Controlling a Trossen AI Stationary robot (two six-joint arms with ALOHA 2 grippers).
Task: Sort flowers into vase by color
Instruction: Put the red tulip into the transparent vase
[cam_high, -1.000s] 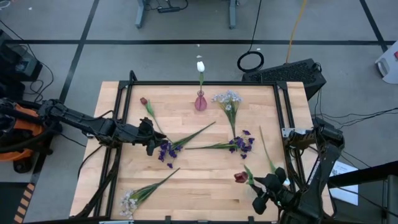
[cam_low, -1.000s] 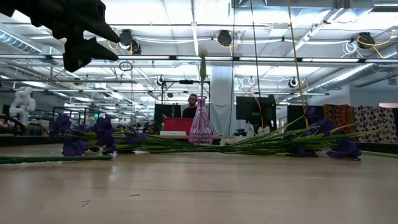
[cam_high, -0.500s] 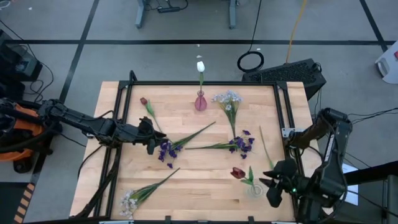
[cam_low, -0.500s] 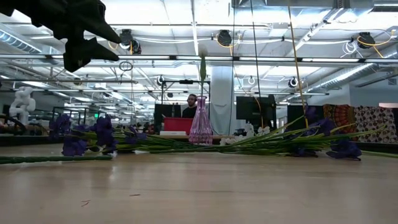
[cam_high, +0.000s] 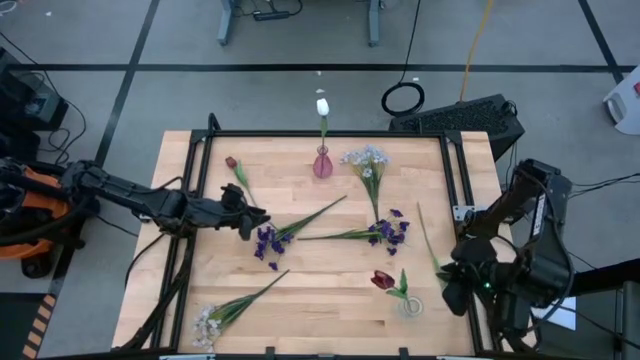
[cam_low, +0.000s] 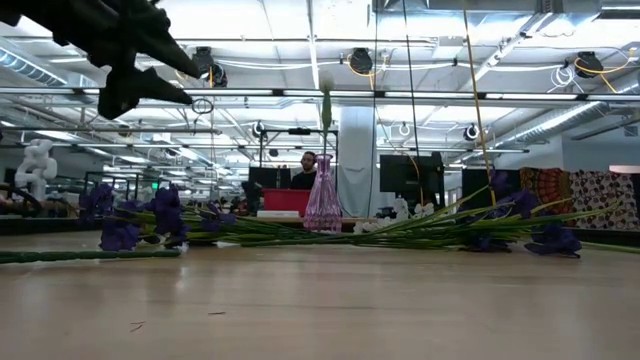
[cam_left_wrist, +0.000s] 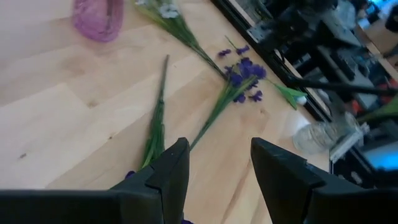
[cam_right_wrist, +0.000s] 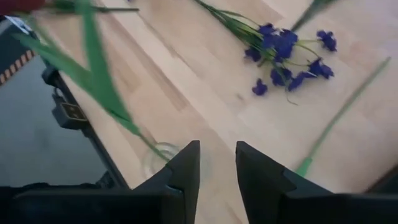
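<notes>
The left tool (cam_high: 250, 221), left of frame centre in the high view, hangs over a purple flower (cam_high: 268, 242) with its fingers partly open and empty. The right tool (cam_high: 447, 290), at lower right, has fingers parted narrowly, holding nothing. Beside it a red tulip (cam_high: 383, 280) stands in a clear vase (cam_high: 409, 306). A white tulip (cam_high: 322, 107) stands in the pink vase (cam_high: 322, 164) at upper centre of the worktop (cam_high: 330, 300).

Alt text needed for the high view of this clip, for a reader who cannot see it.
Seen from above, artificial flowers lie scattered on a wooden table: two purple blossom clusters, two white sprays and a dark red tulip. A white tulip stands in a pink glass vase, another dark red tulip in a clear vase. The left gripper hovers open; the right gripper is beside the clear vase.
</notes>
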